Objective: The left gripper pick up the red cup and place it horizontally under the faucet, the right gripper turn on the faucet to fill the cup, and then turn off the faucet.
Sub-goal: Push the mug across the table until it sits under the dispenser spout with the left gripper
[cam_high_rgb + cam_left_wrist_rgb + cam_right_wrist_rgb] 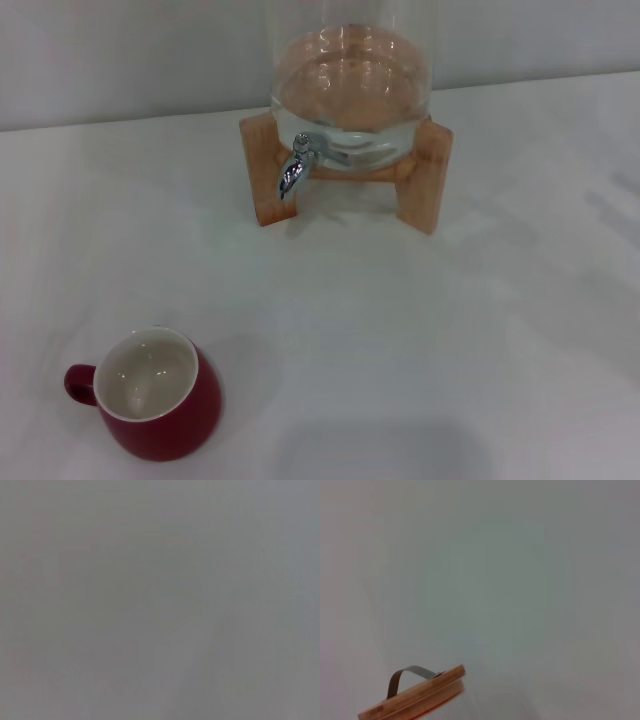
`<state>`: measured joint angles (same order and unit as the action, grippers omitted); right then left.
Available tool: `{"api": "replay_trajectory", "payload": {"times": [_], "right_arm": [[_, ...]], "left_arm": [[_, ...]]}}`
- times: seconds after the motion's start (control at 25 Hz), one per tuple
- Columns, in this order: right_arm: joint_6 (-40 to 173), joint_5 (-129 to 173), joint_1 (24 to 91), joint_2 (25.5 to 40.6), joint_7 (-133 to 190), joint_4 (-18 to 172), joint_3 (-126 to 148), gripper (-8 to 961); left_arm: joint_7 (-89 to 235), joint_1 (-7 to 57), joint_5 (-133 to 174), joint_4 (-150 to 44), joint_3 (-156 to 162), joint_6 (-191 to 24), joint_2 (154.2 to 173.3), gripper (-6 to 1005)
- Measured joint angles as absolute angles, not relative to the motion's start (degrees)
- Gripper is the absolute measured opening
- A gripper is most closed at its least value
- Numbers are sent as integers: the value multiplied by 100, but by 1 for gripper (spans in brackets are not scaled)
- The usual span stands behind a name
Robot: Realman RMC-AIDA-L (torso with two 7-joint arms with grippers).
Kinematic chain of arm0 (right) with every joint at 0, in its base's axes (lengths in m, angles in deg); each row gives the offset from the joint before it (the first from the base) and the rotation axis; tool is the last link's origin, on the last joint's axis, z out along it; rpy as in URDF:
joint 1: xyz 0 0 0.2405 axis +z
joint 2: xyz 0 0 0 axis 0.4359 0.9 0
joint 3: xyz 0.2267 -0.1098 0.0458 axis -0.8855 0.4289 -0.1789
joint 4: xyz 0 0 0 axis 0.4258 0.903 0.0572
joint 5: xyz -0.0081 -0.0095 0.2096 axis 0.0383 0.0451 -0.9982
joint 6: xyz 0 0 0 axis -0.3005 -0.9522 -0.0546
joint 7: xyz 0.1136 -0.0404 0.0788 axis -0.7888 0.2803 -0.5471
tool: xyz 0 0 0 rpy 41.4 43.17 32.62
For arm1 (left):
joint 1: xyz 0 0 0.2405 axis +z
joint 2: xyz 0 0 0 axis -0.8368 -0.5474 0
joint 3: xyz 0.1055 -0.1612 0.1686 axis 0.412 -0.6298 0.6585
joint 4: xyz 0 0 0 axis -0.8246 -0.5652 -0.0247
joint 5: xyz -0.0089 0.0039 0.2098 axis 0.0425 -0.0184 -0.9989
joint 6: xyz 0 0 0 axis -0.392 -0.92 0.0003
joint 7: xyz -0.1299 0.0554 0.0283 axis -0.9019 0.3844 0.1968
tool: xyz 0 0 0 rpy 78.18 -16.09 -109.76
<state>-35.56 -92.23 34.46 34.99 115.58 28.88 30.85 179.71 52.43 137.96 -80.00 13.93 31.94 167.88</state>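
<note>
The red cup [155,394] stands upright on the white table near the front left, white inside showing, its small handle pointing left. The chrome faucet [294,168] juts from the clear glass dispenser [350,90] at the back centre, spout curving down, with bare table beneath it. Neither gripper shows in any view. The left wrist view is a plain grey blur. The right wrist view holds only the dispenser's wooden lid [415,697] with its dark metal handle.
A light wooden stand [425,175] carries the dispenser at the back of the table. The white table [400,330] stretches between cup and stand. A pale wall runs behind.
</note>
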Motion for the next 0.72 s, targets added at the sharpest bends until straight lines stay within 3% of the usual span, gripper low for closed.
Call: {"api": "replay_trajectory", "payload": {"times": [0.72], "right_arm": [[-3523,-8923,3529,3500,11623,2872,3136,658]], "left_arm": [[19987,5093,12579,-7672,1438,3050,16814,841]]}}
